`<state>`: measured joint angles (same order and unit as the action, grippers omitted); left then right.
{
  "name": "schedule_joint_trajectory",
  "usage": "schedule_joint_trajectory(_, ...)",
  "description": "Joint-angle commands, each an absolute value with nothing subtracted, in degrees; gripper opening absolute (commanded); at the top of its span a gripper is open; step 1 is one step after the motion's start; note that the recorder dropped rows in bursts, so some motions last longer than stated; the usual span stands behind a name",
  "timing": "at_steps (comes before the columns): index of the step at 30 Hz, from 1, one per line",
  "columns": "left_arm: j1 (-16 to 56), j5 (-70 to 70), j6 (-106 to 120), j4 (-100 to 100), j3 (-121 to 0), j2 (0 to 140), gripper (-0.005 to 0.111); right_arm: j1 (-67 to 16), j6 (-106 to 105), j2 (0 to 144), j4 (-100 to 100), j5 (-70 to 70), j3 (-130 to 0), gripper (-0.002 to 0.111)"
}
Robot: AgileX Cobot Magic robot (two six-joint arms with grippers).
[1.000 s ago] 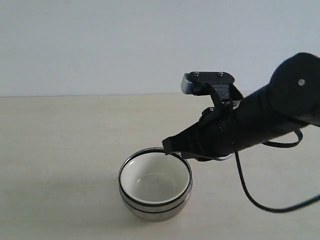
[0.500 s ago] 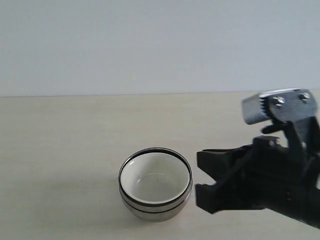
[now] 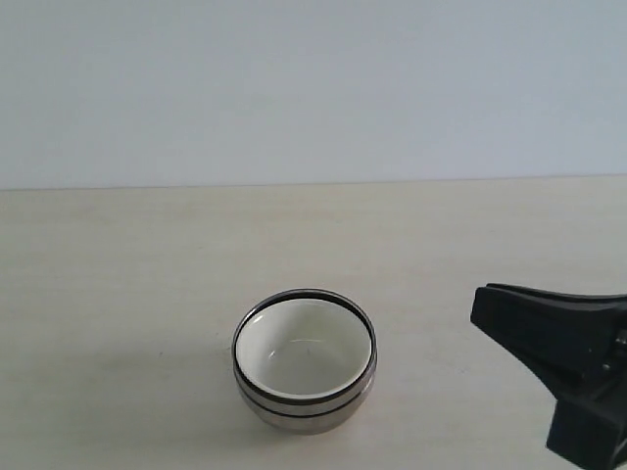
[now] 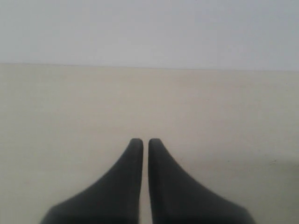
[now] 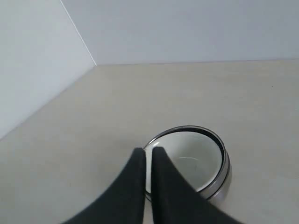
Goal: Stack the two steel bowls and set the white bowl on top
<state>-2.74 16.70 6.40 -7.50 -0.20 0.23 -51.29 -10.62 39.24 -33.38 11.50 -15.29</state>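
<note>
**Item 1. Right end effector** (image 5: pixel 147 151): the two dark fingers are closed, with only a hairline slit between them, and they hold nothing. In the exterior view a black part of it enters at the lower right corner of the frame and points left toward the bowls. It is apart from them and touches none. Its wrist view looks down at a slant past the fingertips onto the stack.

**Item 2. Left end effector** (image 4: pixel 141 140): the fingers are closed tip to tip and hold nothing. They are aimed level over bare counter toward the wall.

**Item 3. Two steel bowls** (image 3: pixel 294 411): they are nested one inside the other and stand upright at the lower centre of the exterior frame. Both rims show as stacked bands.

**Item 4. White bowl** (image 3: pixel 304 357): it sits upright inside the upper steel bowl, its rim just within the steel rim.

**Item 5. Counter** (image 3: pixel 118 255): pale with a light wood tone.

**Item 6. Wall** (image 3: pixel 294 78): plain and grey-white, filling the upper part of the frame.
</note>
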Motion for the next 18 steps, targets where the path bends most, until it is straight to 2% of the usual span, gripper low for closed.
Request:
schedule_joint_trajectory(1,-2.9,16.3,5.9,-7.9,0.0,0.0,0.004,-51.3,-10.6,37.9,-33.3,11.8,-15.0,0.0)
schedule_joint_trajectory(9,-2.9,16.3,5.9,-7.9,0.0,0.0,0.004,-51.3,-11.3,37.9,-33.3,12.4,-15.0,0.0)
schedule_joint_trajectory(12,-2.9,16.3,5.9,-7.9,0.0,0.0,0.004,-50.7,-18.6,37.7,-33.3,11.9,-15.0,0.0)
schedule_joint_trajectory(14,-2.9,16.3,5.9,-7.9,0.0,0.0,0.004,-47.4,-22.4,36.3,-33.3,8.7,-14.7,0.0)
schedule_joint_trajectory(18,-2.9,16.3,5.9,-7.9,0.0,0.0,0.004,-35.2,-22.5,31.2,-33.3,0.0,-13.2,0.0)
